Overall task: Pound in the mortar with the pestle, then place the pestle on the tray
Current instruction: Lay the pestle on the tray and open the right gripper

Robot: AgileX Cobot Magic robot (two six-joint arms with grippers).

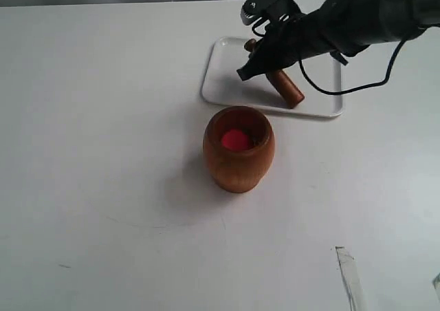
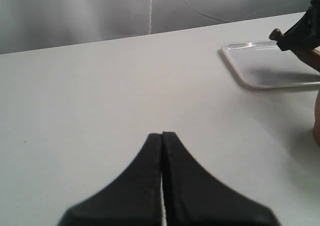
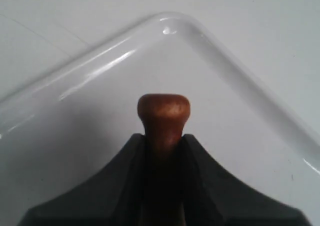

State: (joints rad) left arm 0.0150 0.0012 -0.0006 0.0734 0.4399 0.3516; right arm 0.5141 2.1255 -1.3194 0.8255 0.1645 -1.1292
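The orange-brown mortar (image 1: 238,150) stands upright in the middle of the table, red showing inside it. Behind it lies the white tray (image 1: 223,85). My right gripper (image 1: 256,62) hovers over the tray, shut on the narrow neck of the dark brown pestle (image 1: 285,87). The pestle tilts, its thick end down on or just above the tray floor. In the right wrist view the pestle's knob (image 3: 163,108) sticks out past the gripper (image 3: 164,138) towards a tray corner (image 3: 170,23). My left gripper (image 2: 162,135) is shut and empty, well up over bare table.
A strip of clear tape (image 1: 350,276) lies near the front right table edge. A black cable (image 1: 357,84) loops from the right arm above the tray's right end. The tray (image 2: 265,68) and part of the right gripper show far off in the left wrist view.
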